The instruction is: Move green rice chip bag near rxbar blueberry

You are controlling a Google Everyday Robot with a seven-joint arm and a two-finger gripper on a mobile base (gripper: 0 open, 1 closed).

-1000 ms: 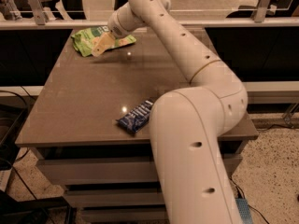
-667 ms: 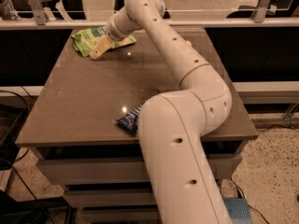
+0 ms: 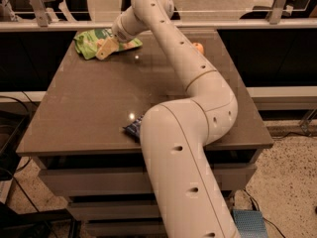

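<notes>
Grasp step: my tool (image 3: 107,48) on green rice chip bag (image 3: 87,41), whether gripping I cannot tell; next, haul it across desk (image 3: 84,108) toward rxbar blueberry (image 3: 132,128).

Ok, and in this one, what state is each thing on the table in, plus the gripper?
Crinkly light-green rice chip bag: lying at the far left corner of the brown table, gripper over it.
Narrow dark-blue rxbar blueberry wrapper: flat near the front edge, partly hidden by the white arm, far from the bag.
Small round orange fruit: at the far side, partly behind the arm.
Two-finger gripper: down at the bag's near edge.
</notes>
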